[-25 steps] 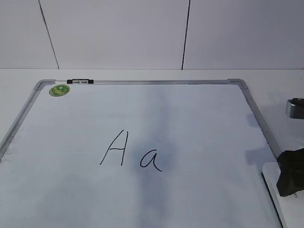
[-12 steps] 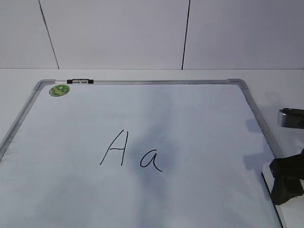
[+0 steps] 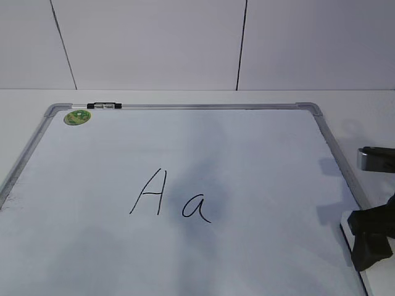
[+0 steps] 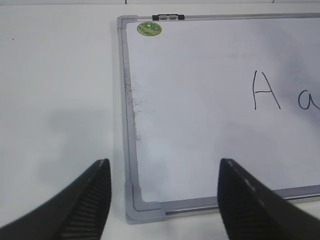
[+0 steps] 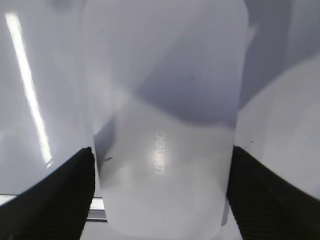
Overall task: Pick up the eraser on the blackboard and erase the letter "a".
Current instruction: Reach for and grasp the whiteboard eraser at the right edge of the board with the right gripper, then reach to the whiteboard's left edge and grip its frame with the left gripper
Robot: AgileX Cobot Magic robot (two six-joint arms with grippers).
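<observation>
both jaws of my right tool (image 5: pixel 160 192) stand spread on either side of the eraser (image 5: pixel 165 150) lying at the whiteboard's (image 3: pixel 185 154) right lower corner, so i judge this the pickup step: next i close, lift and carry it left to the letter "a" (image 3: pixel 196 208).

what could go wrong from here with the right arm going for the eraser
The eraser sits between the open right gripper fingers, which flank it closely, so a slight offset could nudge it instead of gripping. It lies by the whiteboard frame at the right edge and might slide off. Later, letter "a" sits close beside "A", so a wide wipe could smear both.
</observation>
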